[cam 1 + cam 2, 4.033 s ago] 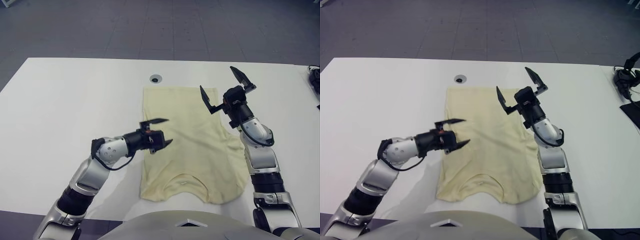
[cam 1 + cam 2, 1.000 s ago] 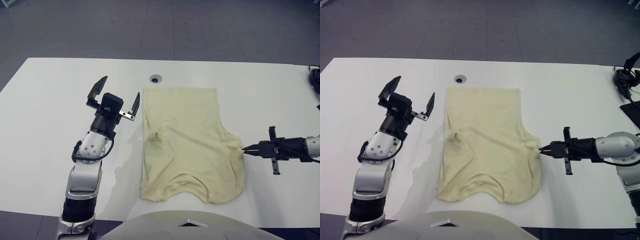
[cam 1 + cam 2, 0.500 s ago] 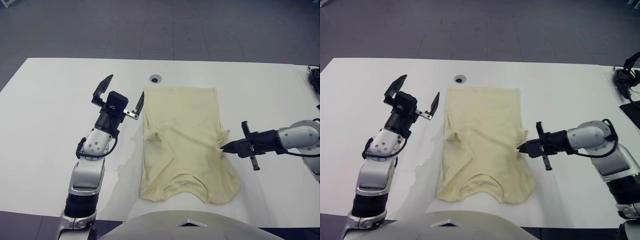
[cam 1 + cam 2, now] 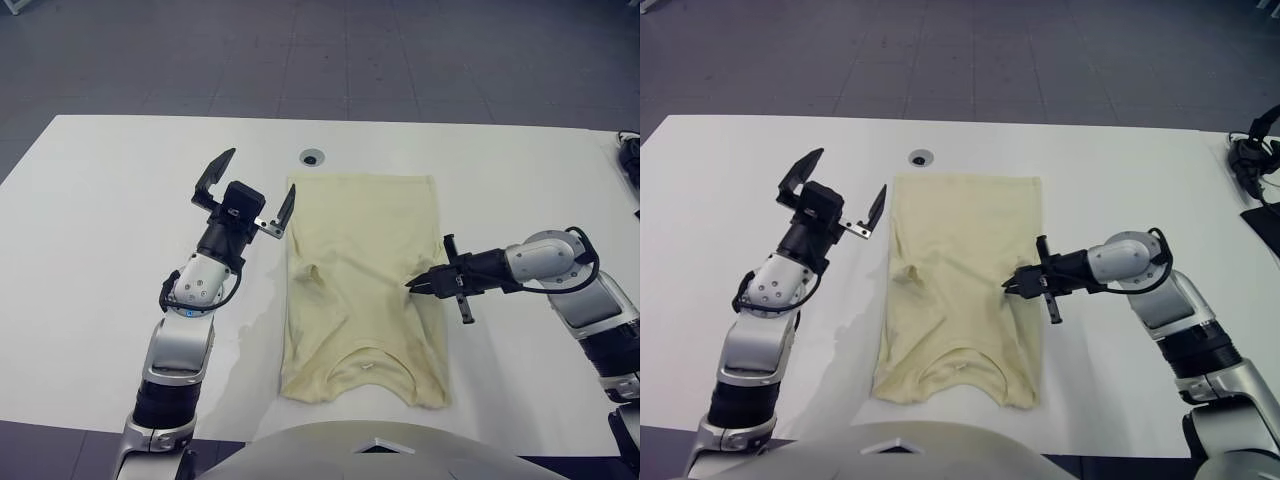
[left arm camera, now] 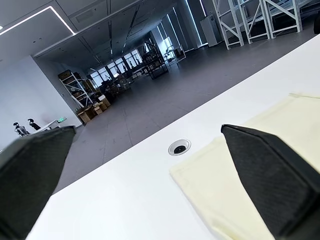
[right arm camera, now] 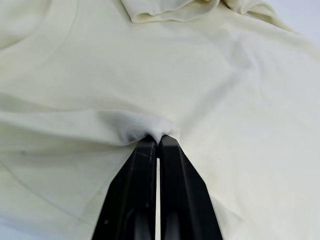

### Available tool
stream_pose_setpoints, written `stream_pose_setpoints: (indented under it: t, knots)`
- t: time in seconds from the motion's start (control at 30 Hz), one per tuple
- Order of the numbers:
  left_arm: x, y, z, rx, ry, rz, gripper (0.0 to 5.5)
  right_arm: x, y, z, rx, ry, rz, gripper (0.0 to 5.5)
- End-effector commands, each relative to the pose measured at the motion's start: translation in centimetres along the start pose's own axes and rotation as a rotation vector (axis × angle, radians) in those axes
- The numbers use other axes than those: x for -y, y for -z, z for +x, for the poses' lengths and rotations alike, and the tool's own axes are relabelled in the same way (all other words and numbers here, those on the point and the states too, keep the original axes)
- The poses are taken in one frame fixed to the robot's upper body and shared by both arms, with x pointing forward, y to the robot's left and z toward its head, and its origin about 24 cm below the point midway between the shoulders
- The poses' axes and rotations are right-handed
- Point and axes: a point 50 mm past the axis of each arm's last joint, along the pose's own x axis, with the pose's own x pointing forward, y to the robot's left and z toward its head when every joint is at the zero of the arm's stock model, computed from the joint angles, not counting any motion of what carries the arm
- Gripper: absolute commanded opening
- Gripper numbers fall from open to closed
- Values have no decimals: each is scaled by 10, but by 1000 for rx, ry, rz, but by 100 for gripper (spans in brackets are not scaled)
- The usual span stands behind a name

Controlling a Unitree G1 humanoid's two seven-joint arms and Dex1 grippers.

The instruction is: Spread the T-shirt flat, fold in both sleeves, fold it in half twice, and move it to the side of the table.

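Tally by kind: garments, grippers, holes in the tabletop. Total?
Garments: 1, the T-shirt
Grippers: 2, the left gripper open, the right gripper shut on the T-shirt
Tabletop holes: 1, the grommet hole
Total: 4

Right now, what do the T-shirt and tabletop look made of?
T-shirt: soft matte knit, likely cotton, pale yellow; it wrinkles and bunches where the right gripper pinches it. Table: hard, smooth white top, perhaps laminate; even, textureless, slightly glossy.
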Motion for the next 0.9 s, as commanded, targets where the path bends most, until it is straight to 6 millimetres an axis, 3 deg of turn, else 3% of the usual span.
stream_pose_setpoints:
  t: [0.03, 0.1, 0.6, 0.77, 0.9]
  knots:
    - [1, 1, 1, -3, 11, 8, 540, -3, -7, 3, 23, -41, -13, 4]
    - [0, 1, 1, -5, 11, 10, 540, -5, -7, 6, 26, -51, -14, 4]
    - [3, 4, 2, -15, 30, 20, 540, -4, -8, 3, 100, 24, 138, 255]
    - [8, 7, -2, -40, 88, 44, 540, -6, -1, -16, 87, 113, 178, 340]
    - [16, 0, -16, -43, 249, 18, 540, -24, -6, -35, 108, 139, 216, 412]
